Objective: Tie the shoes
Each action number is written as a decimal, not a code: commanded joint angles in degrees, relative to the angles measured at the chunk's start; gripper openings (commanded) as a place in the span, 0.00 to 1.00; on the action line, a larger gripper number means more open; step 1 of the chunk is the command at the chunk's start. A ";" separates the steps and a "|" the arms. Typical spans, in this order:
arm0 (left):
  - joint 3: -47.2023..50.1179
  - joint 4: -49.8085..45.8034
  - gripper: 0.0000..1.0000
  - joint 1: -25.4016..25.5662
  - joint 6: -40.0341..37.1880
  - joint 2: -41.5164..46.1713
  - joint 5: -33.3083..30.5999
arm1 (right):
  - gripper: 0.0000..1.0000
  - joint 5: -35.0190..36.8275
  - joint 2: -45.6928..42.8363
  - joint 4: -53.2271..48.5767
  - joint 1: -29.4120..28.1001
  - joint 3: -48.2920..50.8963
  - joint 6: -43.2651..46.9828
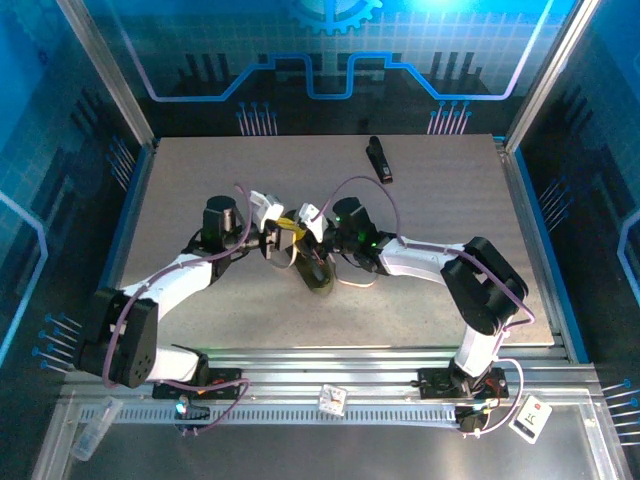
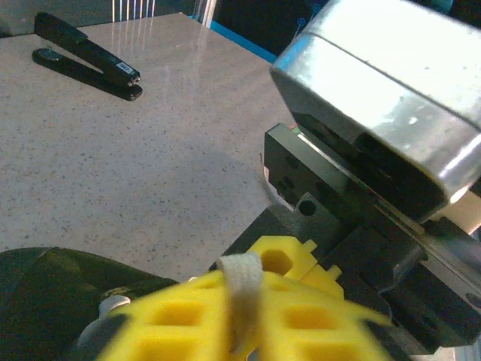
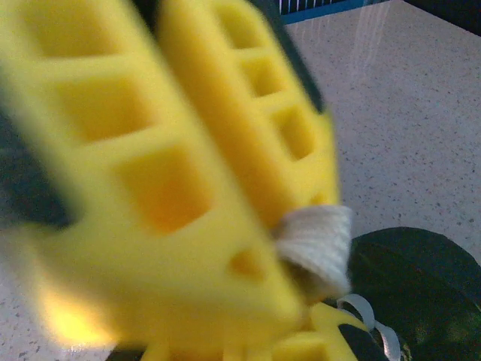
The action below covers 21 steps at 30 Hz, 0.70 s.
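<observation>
The dark olive-green shoe point(image 1: 318, 276) lies in the middle of the table, between the two arms. Both grippers meet just above its top end. My left gripper point(image 1: 279, 236) is shut on a whitish-grey lace. In the left wrist view that lace point(image 2: 242, 274) stands pinched between the yellow fingers of the left gripper point(image 2: 245, 320), with the shoe point(image 2: 45, 301) low at the left. My right gripper point(image 1: 307, 230) is also shut on a lace. In the right wrist view a lace point(image 3: 319, 237) sticks out of the left gripper, above the shoe point(image 3: 421, 278).
A small black oblong clip-like object point(image 1: 378, 160) lies at the back of the table, also seen in the left wrist view point(image 2: 86, 56). A loose lace end point(image 1: 358, 283) trails right of the shoe. Blue walls enclose the table on three sides.
</observation>
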<state>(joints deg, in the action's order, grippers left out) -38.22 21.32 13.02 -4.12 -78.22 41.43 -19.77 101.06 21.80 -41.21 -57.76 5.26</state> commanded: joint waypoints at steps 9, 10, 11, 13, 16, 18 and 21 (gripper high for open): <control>-3.12 -3.75 0.00 0.08 5.30 3.31 -4.54 | 0.51 2.98 -10.38 -16.99 3.21 0.35 -0.21; -3.25 -4.25 0.00 0.00 5.47 3.38 -4.40 | 0.53 3.45 -11.62 -20.80 4.24 0.45 -0.25; -3.44 -4.82 0.00 -0.01 5.52 3.46 -4.39 | 0.53 4.10 -12.65 -24.77 5.41 0.37 -0.13; -3.62 -5.82 0.00 -0.14 5.75 3.67 -4.64 | 0.54 5.74 -13.90 -32.34 7.32 0.28 1.30; -3.44 -6.37 0.00 -0.40 6.21 4.12 -5.22 | 0.56 9.72 -13.86 -42.09 8.49 0.23 5.94; -3.36 -6.84 0.00 -0.53 6.44 4.30 -5.53 | 0.57 10.78 -12.41 -46.89 8.65 0.00 9.45; -3.61 -7.44 0.00 -0.71 6.66 4.15 -5.27 | 0.59 13.34 -8.68 -52.04 8.61 -1.67 11.36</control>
<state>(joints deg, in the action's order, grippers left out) -40.05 15.27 12.84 1.61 -75.61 36.27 -9.98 89.47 -18.46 -32.58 -57.76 12.23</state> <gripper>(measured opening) 0.039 0.582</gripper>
